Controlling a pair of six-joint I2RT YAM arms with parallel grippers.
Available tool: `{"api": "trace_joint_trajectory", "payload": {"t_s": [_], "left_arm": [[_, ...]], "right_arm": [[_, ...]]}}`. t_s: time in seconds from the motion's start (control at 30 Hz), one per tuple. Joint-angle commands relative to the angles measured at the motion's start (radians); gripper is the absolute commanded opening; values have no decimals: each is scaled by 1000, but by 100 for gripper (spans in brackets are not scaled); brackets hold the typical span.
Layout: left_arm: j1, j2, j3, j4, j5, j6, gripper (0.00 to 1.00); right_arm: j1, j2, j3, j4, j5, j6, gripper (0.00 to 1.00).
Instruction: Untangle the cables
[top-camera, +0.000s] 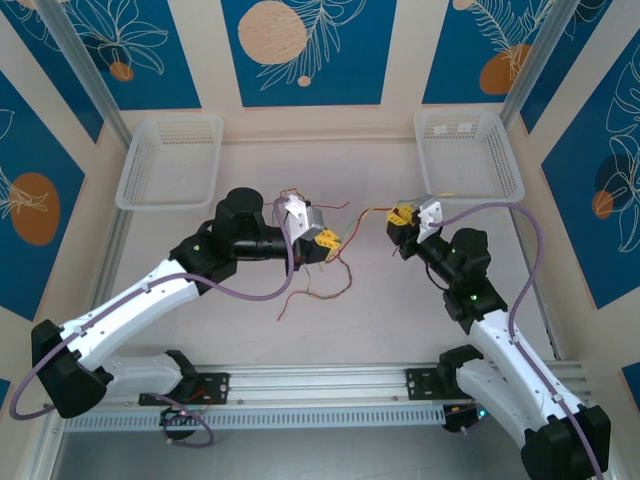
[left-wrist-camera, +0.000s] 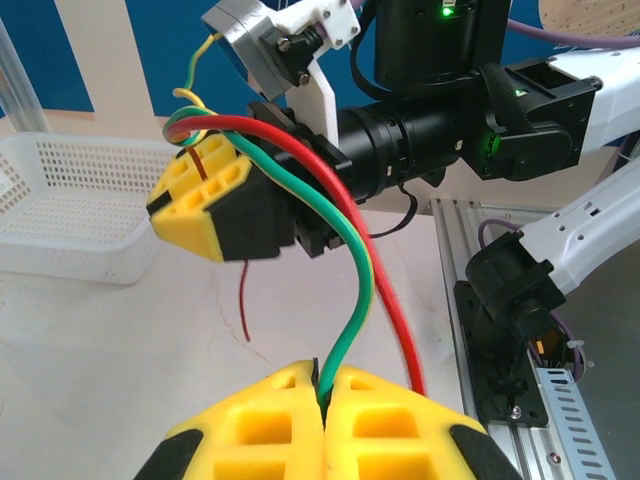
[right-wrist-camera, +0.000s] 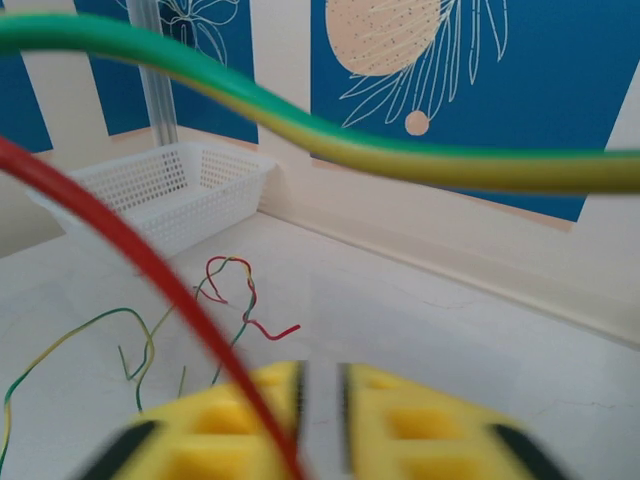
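My left gripper (top-camera: 327, 240) (left-wrist-camera: 322, 385) is shut on a green cable (left-wrist-camera: 355, 300), pinched between its yellow fingertips. A red cable (left-wrist-camera: 390, 300) runs beside the green one, and both arch up over my right gripper (left-wrist-camera: 188, 195) (top-camera: 400, 218). The right gripper (right-wrist-camera: 322, 370) has its jaws almost together, with a thin slit left between them. A fine orange strand (left-wrist-camera: 201, 163) sits in that seam. The red cable (right-wrist-camera: 130, 240) crosses its left finger and a green-yellow cable (right-wrist-camera: 300, 130) spans above. More twisted cables (right-wrist-camera: 230, 290) (top-camera: 320, 285) lie on the table.
White mesh baskets stand at the back left (top-camera: 170, 160) (right-wrist-camera: 170, 195) and back right (top-camera: 468, 150) (left-wrist-camera: 70, 200). An aluminium rail (top-camera: 320, 380) runs along the near edge between the arm bases. Thick purple arm cables (top-camera: 530, 260) loop beside the right arm.
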Motion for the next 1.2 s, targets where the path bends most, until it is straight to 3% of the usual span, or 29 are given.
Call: {"api": "trace_joint_trajectory", "payload": {"t_s": [0.0, 0.1, 0.33, 0.5, 0.87, 1.17], "left_arm": [[7, -8, -1, 42, -47, -11, 0], [41, -30, -47, 95, -185, -42, 0], [176, -90, -76, 136, -210, -89, 0], [250, -130, -99, 126, -254, -95, 0], [301, -211, -133, 132, -304, -96, 0], [368, -254, -169, 162, -434, -121, 0]], "right_arm": [[3, 10, 49, 34, 66, -1, 0], [-11, 13, 40, 49, 80, 30, 0], [-113, 19, 38, 20, 151, 171, 0], [-211, 23, 39, -13, 90, 245, 0], [-246, 20, 59, -60, 113, 276, 0], [-279, -22, 99, -147, 184, 341, 0]]}}
